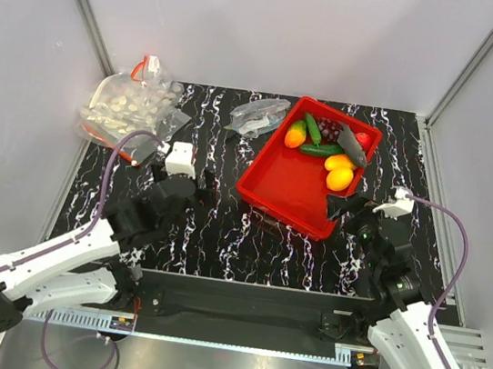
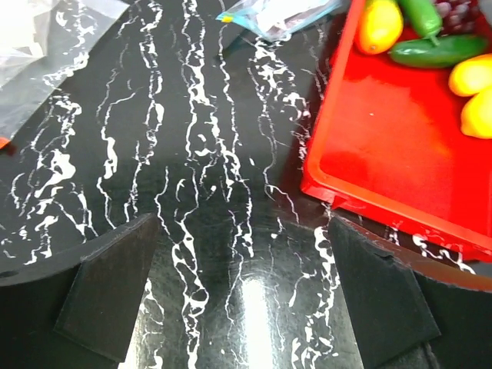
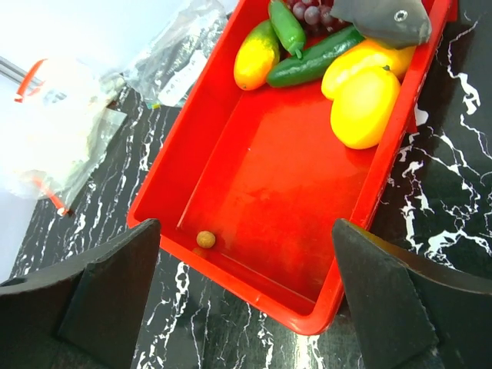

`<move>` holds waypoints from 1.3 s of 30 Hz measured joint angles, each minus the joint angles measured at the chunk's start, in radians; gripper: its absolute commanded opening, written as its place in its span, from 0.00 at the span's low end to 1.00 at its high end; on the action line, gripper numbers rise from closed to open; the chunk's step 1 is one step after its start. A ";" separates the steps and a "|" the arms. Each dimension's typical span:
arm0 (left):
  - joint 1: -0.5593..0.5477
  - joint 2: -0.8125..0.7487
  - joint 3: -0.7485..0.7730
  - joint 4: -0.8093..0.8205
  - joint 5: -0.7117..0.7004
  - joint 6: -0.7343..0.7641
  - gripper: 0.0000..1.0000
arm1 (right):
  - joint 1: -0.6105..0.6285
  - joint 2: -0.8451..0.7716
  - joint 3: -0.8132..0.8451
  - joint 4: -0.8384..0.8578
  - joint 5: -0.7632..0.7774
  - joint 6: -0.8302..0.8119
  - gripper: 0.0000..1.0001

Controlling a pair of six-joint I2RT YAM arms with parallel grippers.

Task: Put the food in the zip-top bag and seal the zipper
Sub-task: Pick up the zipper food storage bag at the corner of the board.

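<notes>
The food lies at the far end of a red tray point(image 1: 288, 186): an orange-yellow mango point(image 1: 295, 136), green cucumbers point(image 1: 321, 148), yellow lemons point(image 1: 340, 172), a grey fish point(image 1: 353, 144), purple grapes point(image 1: 328, 127) and a red piece point(image 1: 363, 138). A clear bag with an orange-red zipper strip in the back-left pile looks like the zip-top bag. My left gripper point(image 1: 198, 187) point(image 2: 242, 231) hangs open over bare table left of the tray. My right gripper point(image 1: 350, 213) point(image 3: 246, 231) stands open above the tray's near right corner, holding nothing.
Clear bags with white round spots point(image 1: 134, 103) sit piled at the back left. A small greyish clear bag point(image 1: 259, 116) lies just left of the tray's far corner. A tiny tan ball point(image 3: 205, 239) rests in the tray's near corner. White walls close in the black marbled table point(image 1: 222, 227).
</notes>
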 measured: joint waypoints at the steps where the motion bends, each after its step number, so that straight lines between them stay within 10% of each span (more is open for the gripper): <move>1: 0.008 0.018 0.014 -0.008 -0.003 -0.003 0.99 | 0.000 -0.008 -0.001 0.000 0.000 0.000 1.00; 19: 0.698 0.775 0.703 -0.083 0.198 -0.142 0.99 | 0.000 -0.074 -0.091 0.115 -0.172 -0.006 1.00; 39: 0.978 1.447 1.496 -0.230 0.272 -0.180 0.97 | 0.000 -0.125 -0.095 0.143 -0.229 -0.008 1.00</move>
